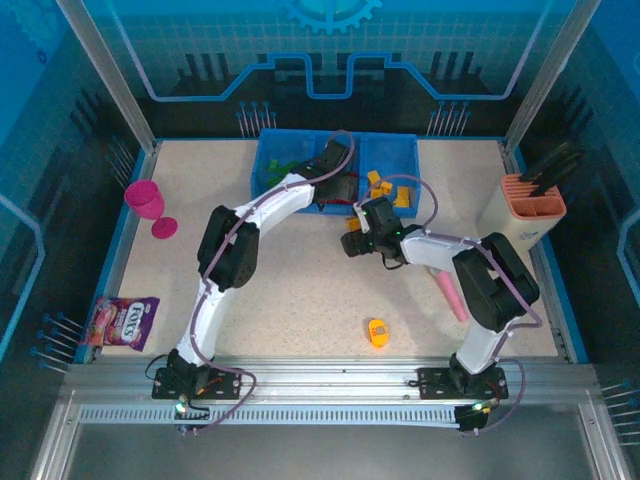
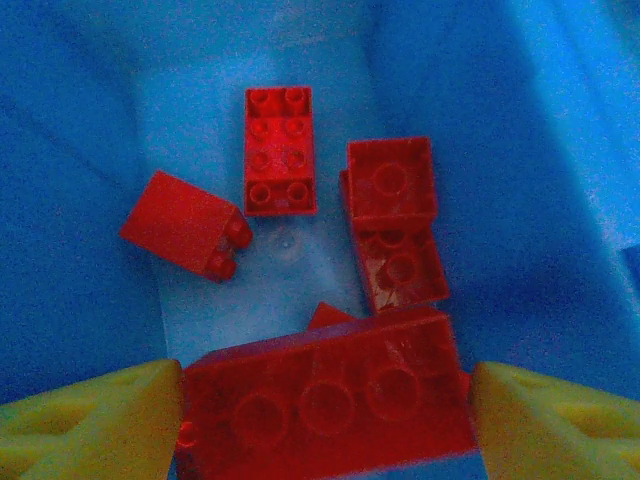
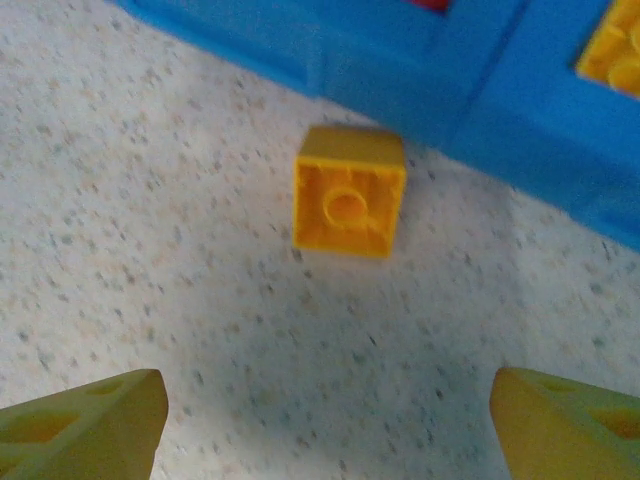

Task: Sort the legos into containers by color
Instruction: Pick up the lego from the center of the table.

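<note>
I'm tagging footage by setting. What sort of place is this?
Probably a robotics lab test cell: a speckled tabletop fenced by silver metal frame posts, two white-and-black robot arms bolted to a metal rail, and a blue gear-logo backdrop.

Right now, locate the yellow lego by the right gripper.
Right wrist view: the yellow lego lies on the table beside the blue tray's wall, ahead of the right gripper.

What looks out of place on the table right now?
Two yellow-orange objects sit outside the blue tray: a lego brick on its side, hollow side facing the gripper, on the table by the tray's near wall under the open right gripper, and a rounded object alone near the front edge. Nothing looks damaged.
</note>
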You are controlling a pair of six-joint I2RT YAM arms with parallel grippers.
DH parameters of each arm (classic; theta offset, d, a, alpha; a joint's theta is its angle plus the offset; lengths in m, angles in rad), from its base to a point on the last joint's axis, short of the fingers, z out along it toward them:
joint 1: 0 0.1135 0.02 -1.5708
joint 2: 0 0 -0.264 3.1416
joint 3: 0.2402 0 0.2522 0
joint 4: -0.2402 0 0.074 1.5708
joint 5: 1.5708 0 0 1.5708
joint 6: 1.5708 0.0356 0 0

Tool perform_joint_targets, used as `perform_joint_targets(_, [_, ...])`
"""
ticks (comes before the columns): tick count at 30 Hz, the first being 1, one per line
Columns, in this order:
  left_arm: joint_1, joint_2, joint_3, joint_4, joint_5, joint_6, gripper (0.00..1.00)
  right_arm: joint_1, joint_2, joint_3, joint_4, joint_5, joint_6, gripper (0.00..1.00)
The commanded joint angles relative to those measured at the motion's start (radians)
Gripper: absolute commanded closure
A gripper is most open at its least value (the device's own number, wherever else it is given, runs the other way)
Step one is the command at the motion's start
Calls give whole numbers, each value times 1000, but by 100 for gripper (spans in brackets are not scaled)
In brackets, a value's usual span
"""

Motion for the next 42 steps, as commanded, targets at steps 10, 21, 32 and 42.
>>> perform_joint_targets(10, [-1, -198, -37, 50, 62, 27, 22, 18, 147, 148, -14, 18, 24, 20])
perform_joint_targets(21, [-36, -512, -346, 65, 32, -5, 20, 4, 231, 221, -49, 29, 95, 27])
perform_joint_targets(32, [-52, -777, -673, -38, -56, -62, 19, -12, 287, 258, -77, 48, 92, 49])
perform_joint_targets(42, [-54, -892, -804, -97, -56, -110, 19, -20, 271, 268, -92, 21, 62, 70])
